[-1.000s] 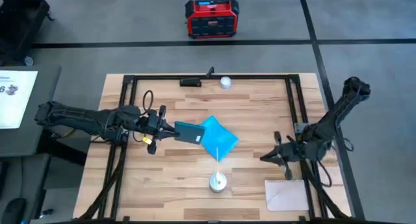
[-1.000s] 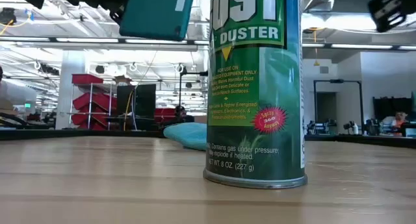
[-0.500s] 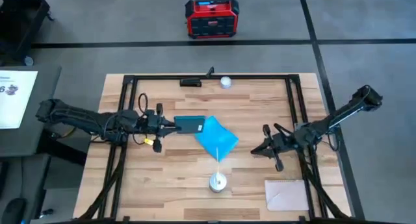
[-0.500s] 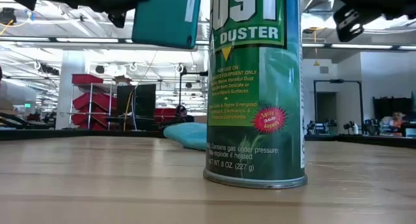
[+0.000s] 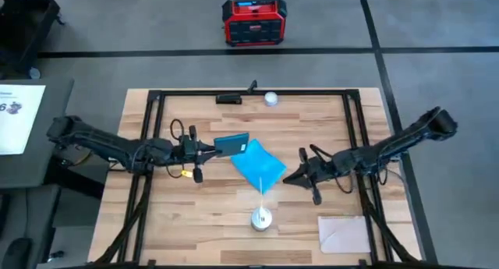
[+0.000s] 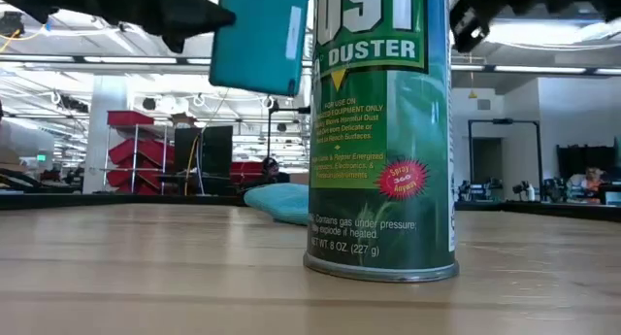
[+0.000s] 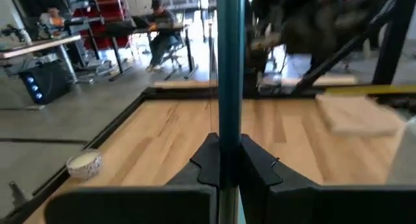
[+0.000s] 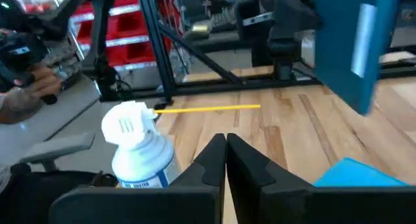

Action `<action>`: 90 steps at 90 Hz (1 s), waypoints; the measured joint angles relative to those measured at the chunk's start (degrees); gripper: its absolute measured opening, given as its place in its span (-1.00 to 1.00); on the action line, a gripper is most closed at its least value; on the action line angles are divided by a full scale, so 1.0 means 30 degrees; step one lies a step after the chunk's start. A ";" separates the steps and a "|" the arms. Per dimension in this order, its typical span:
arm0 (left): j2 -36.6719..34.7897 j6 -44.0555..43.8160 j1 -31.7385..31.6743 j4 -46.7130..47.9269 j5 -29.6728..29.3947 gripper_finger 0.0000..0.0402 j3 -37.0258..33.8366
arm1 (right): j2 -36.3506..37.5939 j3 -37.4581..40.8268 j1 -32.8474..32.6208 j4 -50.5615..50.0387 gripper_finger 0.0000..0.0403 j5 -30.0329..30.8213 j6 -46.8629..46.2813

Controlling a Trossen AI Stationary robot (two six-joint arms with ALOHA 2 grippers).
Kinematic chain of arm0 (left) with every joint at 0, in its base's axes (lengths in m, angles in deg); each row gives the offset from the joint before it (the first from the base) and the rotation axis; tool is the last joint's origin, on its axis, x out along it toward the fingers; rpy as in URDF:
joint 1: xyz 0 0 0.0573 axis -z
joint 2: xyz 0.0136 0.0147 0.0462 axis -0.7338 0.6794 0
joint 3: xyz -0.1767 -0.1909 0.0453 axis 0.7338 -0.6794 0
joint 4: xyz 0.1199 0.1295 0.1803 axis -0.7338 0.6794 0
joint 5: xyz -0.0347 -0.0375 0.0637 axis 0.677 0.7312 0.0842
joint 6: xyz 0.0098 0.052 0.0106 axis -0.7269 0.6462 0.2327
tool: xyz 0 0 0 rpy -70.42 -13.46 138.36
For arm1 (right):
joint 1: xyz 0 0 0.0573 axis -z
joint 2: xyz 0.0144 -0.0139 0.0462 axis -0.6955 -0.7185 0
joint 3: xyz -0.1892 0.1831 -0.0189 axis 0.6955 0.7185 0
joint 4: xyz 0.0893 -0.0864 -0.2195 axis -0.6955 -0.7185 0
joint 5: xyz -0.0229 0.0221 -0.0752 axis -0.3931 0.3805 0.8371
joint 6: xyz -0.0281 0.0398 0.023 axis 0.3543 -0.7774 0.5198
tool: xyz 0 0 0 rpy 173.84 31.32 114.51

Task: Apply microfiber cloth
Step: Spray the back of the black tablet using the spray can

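Tablet (image 5: 231, 144) edge-on in left pincer (image 5: 209, 150) above cloth (image 5: 260, 166); closed, empty right pincer (image 5: 288, 178) beside cloth's edge.

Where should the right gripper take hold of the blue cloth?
Best guess: the microfiber cloth lies flat, and its corner toward the right gripper is uncovered, so pinch that corner from above. The left gripper holds the tablet lifted at the other side.
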 joint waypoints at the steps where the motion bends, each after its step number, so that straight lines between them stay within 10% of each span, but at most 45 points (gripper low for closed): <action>1: 0.0169 0.0046 0.0000 -0.0145 -0.0012 -0.98 -0.0005 | -0.0092 -0.0207 0.0000 -0.0253 -1.00 0.0000 -0.0041; 50: 0.5007 0.0639 -0.0146 -0.6022 0.0659 -0.98 0.0007 | -0.4551 -1.0364 -0.0982 -1.2918 -1.00 0.0160 -0.1220; 90: 0.5373 -0.0051 -0.0634 -0.6411 0.2225 -0.98 0.0014 | -0.6029 -1.3006 -0.1411 -1.5324 -1.00 0.0189 -0.3220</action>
